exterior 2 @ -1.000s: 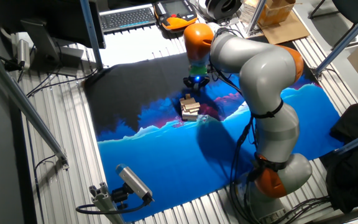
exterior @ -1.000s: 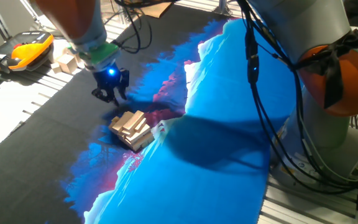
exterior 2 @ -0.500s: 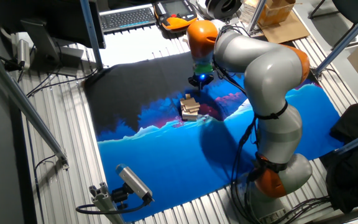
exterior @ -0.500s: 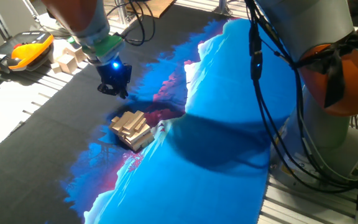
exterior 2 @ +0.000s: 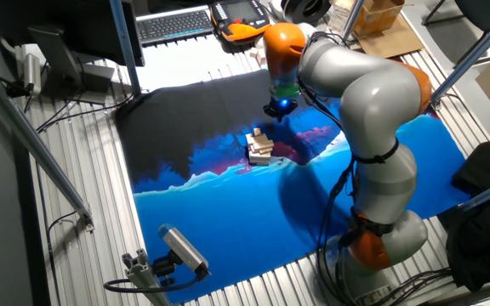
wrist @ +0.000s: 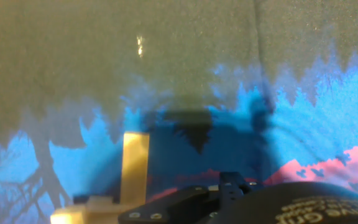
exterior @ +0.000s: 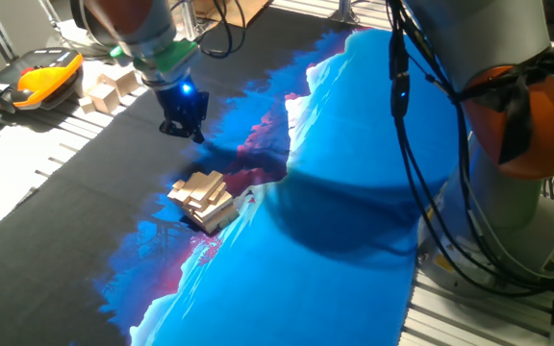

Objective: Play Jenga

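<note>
The Jenga tower (exterior: 203,200) is a small low stack of pale wooden blocks, slightly askew, standing where the black cloth meets the blue pattern. It also shows in the other fixed view (exterior 2: 259,146). In the hand view one pale block (wrist: 135,167) of it shows at the lower left. My gripper (exterior: 183,127) hangs above the black cloth, apart from the tower on its far side, with a blue light lit on the hand. It also shows in the other fixed view (exterior 2: 276,110). It holds nothing I can see. Its fingers are shut.
Chunkier loose wooden blocks (exterior: 110,88) lie at the cloth's far left edge beside an orange and yellow pendant (exterior: 44,75). A keyboard (exterior 2: 174,24) lies beyond the cloth. A camera on a stand (exterior 2: 181,249) sits near the front edge. The arm's base (exterior 2: 377,242) stands at the right.
My gripper has risen and moved away from the tower toward the far edge of the cloth. The tower has not moved.
</note>
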Controlling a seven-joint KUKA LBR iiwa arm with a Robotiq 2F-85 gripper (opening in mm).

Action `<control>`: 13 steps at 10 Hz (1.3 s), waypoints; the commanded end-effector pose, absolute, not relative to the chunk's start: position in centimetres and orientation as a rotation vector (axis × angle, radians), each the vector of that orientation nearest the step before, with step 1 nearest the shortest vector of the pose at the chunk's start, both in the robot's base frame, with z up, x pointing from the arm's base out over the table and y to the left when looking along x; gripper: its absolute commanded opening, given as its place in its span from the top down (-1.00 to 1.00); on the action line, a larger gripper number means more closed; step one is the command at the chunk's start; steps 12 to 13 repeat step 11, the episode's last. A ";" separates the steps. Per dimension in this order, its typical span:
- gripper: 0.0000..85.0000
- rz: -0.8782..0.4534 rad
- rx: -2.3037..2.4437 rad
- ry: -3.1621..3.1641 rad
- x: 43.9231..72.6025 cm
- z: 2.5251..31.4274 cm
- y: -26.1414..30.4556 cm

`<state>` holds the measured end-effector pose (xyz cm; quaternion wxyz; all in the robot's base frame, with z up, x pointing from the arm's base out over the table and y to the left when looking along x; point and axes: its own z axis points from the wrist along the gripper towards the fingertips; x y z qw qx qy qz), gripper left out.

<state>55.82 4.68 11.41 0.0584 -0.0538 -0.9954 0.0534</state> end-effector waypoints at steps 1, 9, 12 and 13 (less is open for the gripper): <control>1.00 0.152 -0.156 -3.012 55.5 11.6 4.7; 1.00 0.169 -0.127 -3.027 53.2 12.4 4.1; 1.00 0.163 -0.138 -3.034 53.3 12.2 4.4; 1.00 0.163 -0.138 -3.034 53.3 12.2 4.4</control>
